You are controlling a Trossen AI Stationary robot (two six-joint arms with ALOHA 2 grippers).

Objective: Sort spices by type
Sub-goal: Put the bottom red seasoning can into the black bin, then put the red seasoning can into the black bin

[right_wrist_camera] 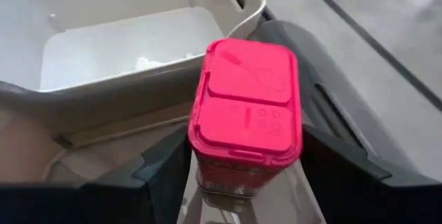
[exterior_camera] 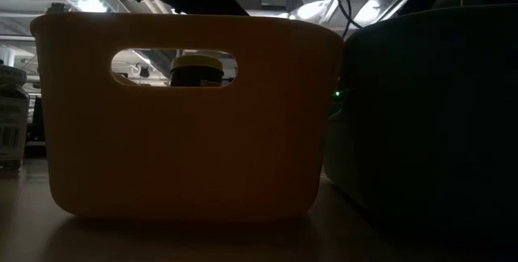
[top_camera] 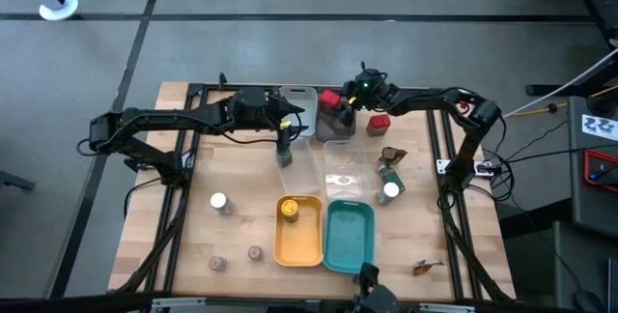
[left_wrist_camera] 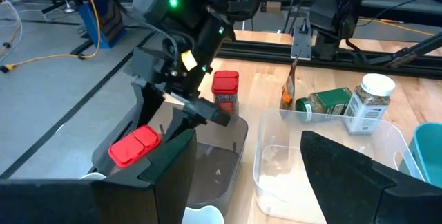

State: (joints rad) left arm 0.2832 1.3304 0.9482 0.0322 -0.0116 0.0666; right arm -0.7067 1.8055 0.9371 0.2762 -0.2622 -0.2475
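Between right fingers (right_wrist_camera: 242, 175), red tin (right_wrist_camera: 245, 117)

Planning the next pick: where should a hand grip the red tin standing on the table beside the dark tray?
Take the red tin from straight above, by its two broad flat sides under the lid: it stands upright, boxy, beside the dark tray.

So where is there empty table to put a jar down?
Bare wood lies between the white-lidded jar and the yellow tray, and right of the teal tray. The far edge is crowded: both hands, left and right, work over the grey trays.
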